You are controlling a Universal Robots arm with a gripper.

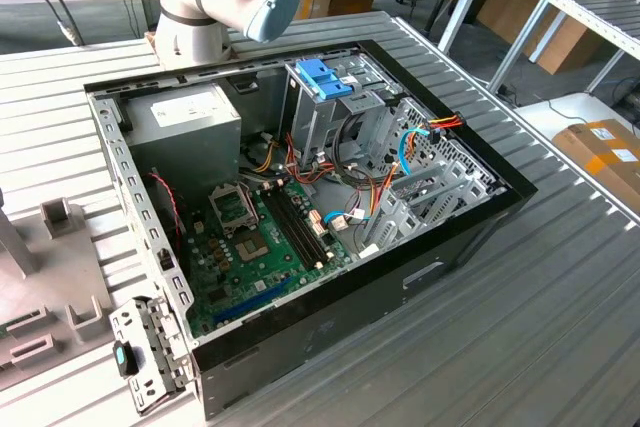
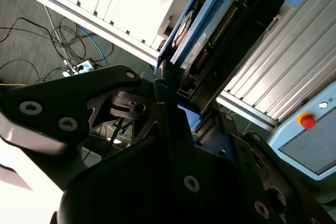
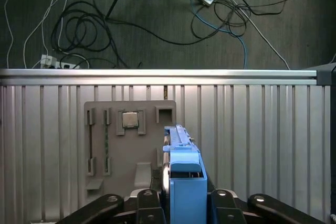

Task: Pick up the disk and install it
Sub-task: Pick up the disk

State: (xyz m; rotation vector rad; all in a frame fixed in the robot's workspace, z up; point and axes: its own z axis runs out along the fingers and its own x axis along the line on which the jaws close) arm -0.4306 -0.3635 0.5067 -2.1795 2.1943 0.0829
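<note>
Currently the gripper (image 3: 184,203) is clamped on the disk (image 3: 184,179): in the first wrist view the dark fingers (image 3: 150,208) press against both sides of its blue bracket, with no gap showing. The disk is off the table (image 3: 262,140), held in the air above the ribbed surface and just beside a grey fixture plate (image 3: 131,150) that carries a small square chip (image 3: 130,119). The second wrist view has the disk edge-on, blue frame and connector edge visible, running away from the fingers. In the exterior view the open computer case (image 1: 400,287) takes the middle of the frame, with the drive cage (image 1: 330,122) and its blue latch (image 1: 325,79) at upper centre, the power-supply box (image 1: 190,117) toward the exterior view's left of it, and the motherboard (image 1: 265,237) lower down. Install is not done, since the disk is in the grip, not in the cage. Judged step in hand: carrying the held disk. To do it well, clamp on the bracket sides, centred so the disk can't pivot, and hold the long edge straight. Watch the loose cables (image 1: 380,162) beside the cage and the case wall; both look like snag risks. Whether a cage bay is free can't be told.
</note>
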